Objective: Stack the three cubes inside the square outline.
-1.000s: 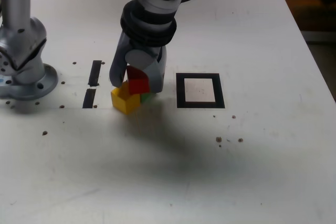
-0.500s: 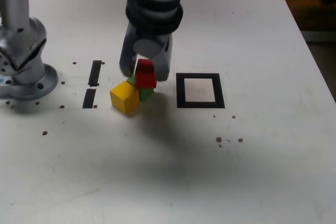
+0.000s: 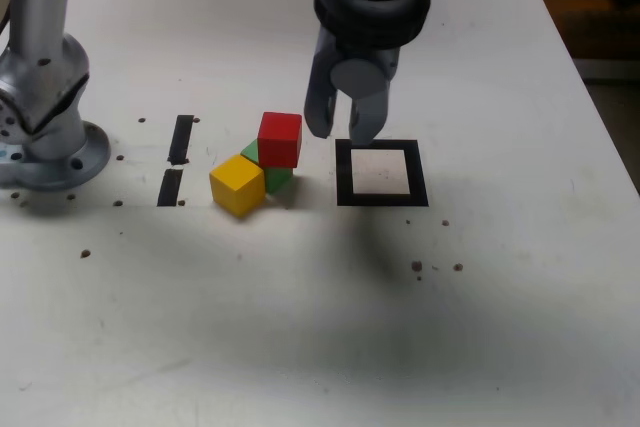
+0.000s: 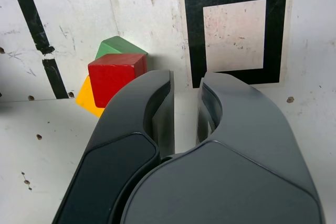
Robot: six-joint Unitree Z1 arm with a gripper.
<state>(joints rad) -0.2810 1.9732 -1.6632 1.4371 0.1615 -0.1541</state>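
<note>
- Hanging above the white table [image 3: 520,277] in the exterior view, the gripper [image 3: 341,133] holds nothing; its two fingers point down with a narrow gap between them, over the near-left corner region of the square outline [image 3: 381,173], at that view's left edge of the frame.
- The square outline is bare inside, white table showing within it.
- To the exterior view's left of the square outline sits the cluster of cubes: the red cube [image 3: 280,139] rests on top of the green cube [image 3: 272,177], and the yellow cube [image 3: 237,184] lies on the table touching the green one, farther from the outline.
- Beyond the cubes, farther left of the outline, lie two short black tape strips [image 3: 176,158], then the grey arm base [image 3: 42,97].
- Dark specks [image 3: 436,267] dot the table near the outline.
- From the wrist view, the gripper [image 4: 185,95] shows a slim slot between its fingers, empty.
- The square outline [image 4: 235,30] lies just past the fingertips; red cube [image 4: 113,74], green cube [image 4: 118,46] and yellow cube [image 4: 89,100] sit beside it, tape strips [image 4: 39,38] beyond.
</note>
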